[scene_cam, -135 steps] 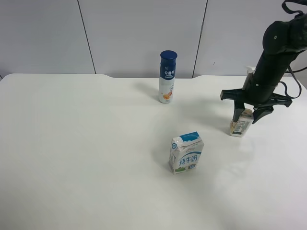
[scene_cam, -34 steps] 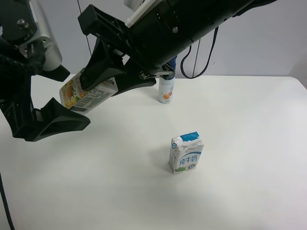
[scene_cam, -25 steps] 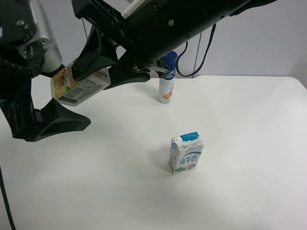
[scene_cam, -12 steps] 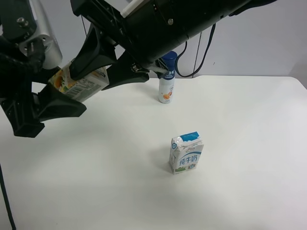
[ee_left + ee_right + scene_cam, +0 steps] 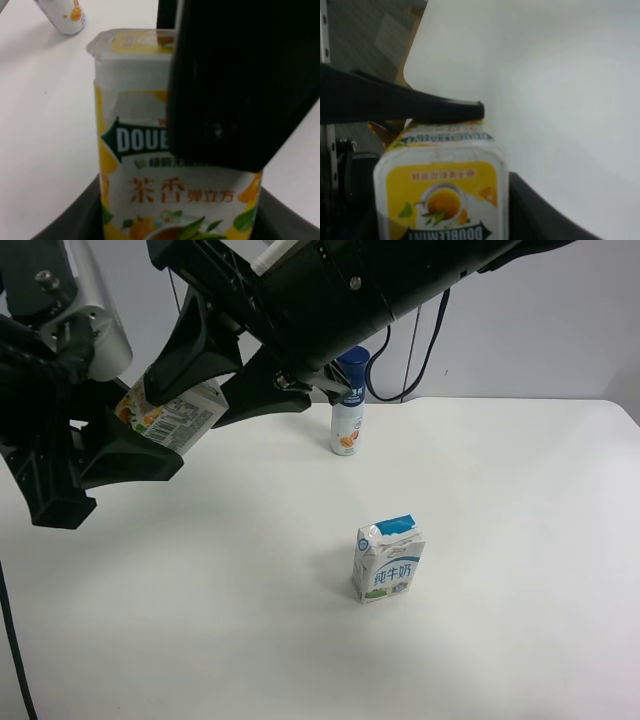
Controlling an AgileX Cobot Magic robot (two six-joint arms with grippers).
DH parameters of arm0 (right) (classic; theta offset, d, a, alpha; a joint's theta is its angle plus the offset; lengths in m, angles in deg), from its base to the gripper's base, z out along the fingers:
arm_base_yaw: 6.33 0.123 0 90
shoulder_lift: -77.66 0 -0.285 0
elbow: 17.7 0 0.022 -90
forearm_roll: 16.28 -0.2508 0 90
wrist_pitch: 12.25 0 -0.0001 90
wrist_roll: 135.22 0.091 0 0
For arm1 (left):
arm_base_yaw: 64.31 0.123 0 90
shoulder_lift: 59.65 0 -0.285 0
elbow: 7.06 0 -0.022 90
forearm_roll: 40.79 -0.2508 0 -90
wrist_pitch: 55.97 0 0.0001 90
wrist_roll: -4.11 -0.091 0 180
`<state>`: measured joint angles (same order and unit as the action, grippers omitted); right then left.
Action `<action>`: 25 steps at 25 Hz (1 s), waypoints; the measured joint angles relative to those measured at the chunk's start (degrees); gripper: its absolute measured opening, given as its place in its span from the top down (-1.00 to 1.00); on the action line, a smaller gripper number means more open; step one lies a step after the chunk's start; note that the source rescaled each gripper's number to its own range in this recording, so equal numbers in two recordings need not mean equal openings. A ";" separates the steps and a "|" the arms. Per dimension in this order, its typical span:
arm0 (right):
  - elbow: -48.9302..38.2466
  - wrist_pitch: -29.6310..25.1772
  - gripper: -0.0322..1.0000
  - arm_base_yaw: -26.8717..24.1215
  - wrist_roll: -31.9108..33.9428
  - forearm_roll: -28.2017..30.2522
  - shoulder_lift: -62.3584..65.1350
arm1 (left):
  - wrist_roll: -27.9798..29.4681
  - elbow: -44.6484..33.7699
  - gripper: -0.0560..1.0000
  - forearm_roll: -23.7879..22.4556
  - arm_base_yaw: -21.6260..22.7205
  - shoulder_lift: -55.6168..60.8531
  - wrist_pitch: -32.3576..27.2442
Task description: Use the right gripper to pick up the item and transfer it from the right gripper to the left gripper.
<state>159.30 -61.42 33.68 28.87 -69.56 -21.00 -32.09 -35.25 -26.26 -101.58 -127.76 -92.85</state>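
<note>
The item [image 5: 172,416], a small white carton with yellow-orange fruit print, hangs tilted above the table's left part. The right gripper [image 5: 200,390], on the arm coming from the exterior high view's upper right, is shut on it. The left gripper [image 5: 140,432], bulky with a grey housing at that view's left, has its fingers [image 5: 130,458] on either side of the carton's other end. In the left wrist view the carton [image 5: 145,165] sits between the left gripper's fingers [image 5: 75,222], half covered by the right gripper's finger [image 5: 240,85]. The right wrist view shows the carton's end [image 5: 442,195].
A blue-and-white milk carton [image 5: 388,562] stands mid-table. A tall blue-capped bottle [image 5: 348,412] stands at the back, partly behind the right arm. The white table [image 5: 520,540] stretches under both arms; a black cable [image 5: 420,350] hangs behind.
The right gripper carried the carton left and up to the left gripper. The left gripper's lower finger rose and closed in on the carton, which tilted slightly.
</note>
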 joint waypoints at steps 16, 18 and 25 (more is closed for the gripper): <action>0.00 -0.43 -0.99 0.00 3.59 6.02 0.00 | 0.00 0.00 0.89 1.16 0.00 0.00 0.00; 0.00 -1.92 -1.00 0.00 3.71 4.93 0.00 | 0.00 0.00 0.89 1.16 0.00 0.00 0.00; 0.00 -9.05 -1.00 0.00 3.95 3.72 0.00 | 0.00 0.00 0.89 1.10 0.00 0.00 0.00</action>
<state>159.30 -70.48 33.68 32.81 -65.85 -21.00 -32.09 -35.25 -25.16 -101.58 -127.76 -92.85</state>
